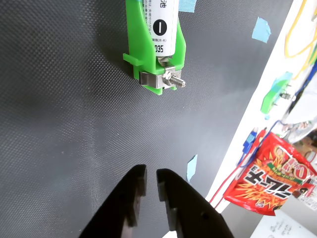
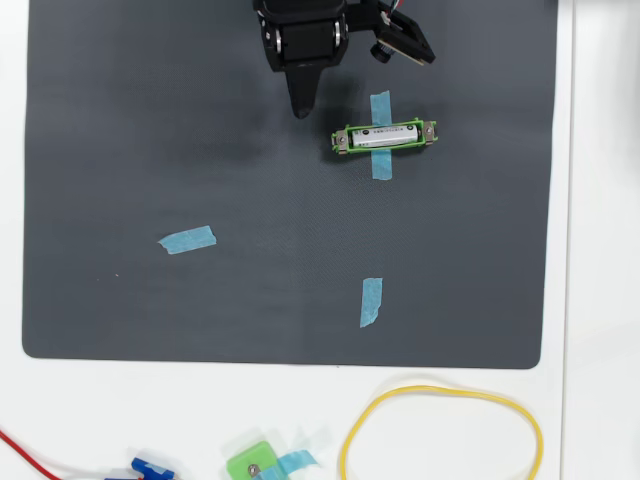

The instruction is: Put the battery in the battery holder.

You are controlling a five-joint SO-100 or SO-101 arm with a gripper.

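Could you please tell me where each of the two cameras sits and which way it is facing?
Wrist view: rides on the arm behind the claw, looking down along it across the dark mat; the two black fingers show at the bottom edge.
Overhead view: fixed above, looking straight down at the mat; the arm enters from the top edge.
Shared: the battery seated in the battery holder.

Hobby workbench: black mat (image 2: 150, 150), loose wires (image 2: 440, 430).

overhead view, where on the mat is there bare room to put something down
Most of the mat is bare: the whole left part above the left tape strip, and the right part between the holder and the lower tape strip. It is crowded only at top centre, where the end effector sits beside the holder with the battery.
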